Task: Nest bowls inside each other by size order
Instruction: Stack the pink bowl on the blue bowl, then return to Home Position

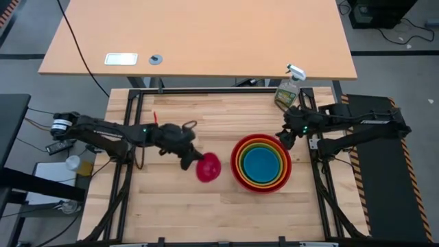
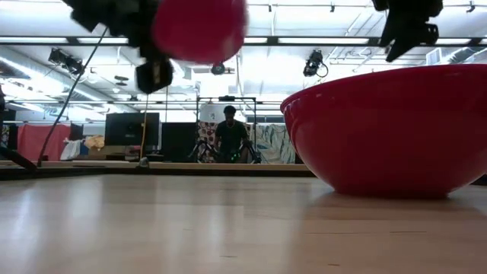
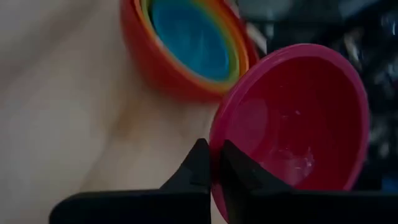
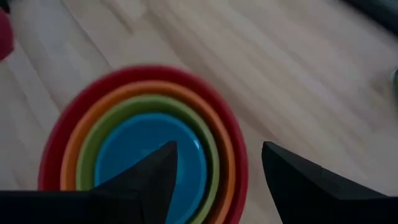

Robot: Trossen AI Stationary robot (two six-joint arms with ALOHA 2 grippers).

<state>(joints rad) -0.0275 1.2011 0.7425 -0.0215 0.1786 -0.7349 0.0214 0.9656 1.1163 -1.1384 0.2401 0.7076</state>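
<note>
The red bowl (image 1: 236,170) stands on the table right of middle with the orange (image 1: 241,152), olive-green (image 1: 247,149) and blue (image 1: 263,165) bowls nested in it. My left gripper (image 1: 189,162) is shut on the pink bowl (image 1: 209,167), held in the air just left of the stack; it also shows in the low view (image 2: 199,29). My right gripper (image 1: 288,139) is open and empty above the stack's far right rim (image 4: 239,155). My left gripper pinches the pink bowl's rim (image 3: 216,163), one finger (image 3: 239,177) inside the bowl and one finger (image 3: 196,168) outside its wall. The fingers come from the table's left, slanting down. The bowl is lifted clear of the table and tilted on edge, its opening partly sideways.
A clear spray bottle (image 1: 288,90) stands at the table's far right corner, behind my right gripper. Bare wooden table (image 1: 206,213) lies in front of the bowls. A person (image 2: 230,137) stands in the room beyond the table.
</note>
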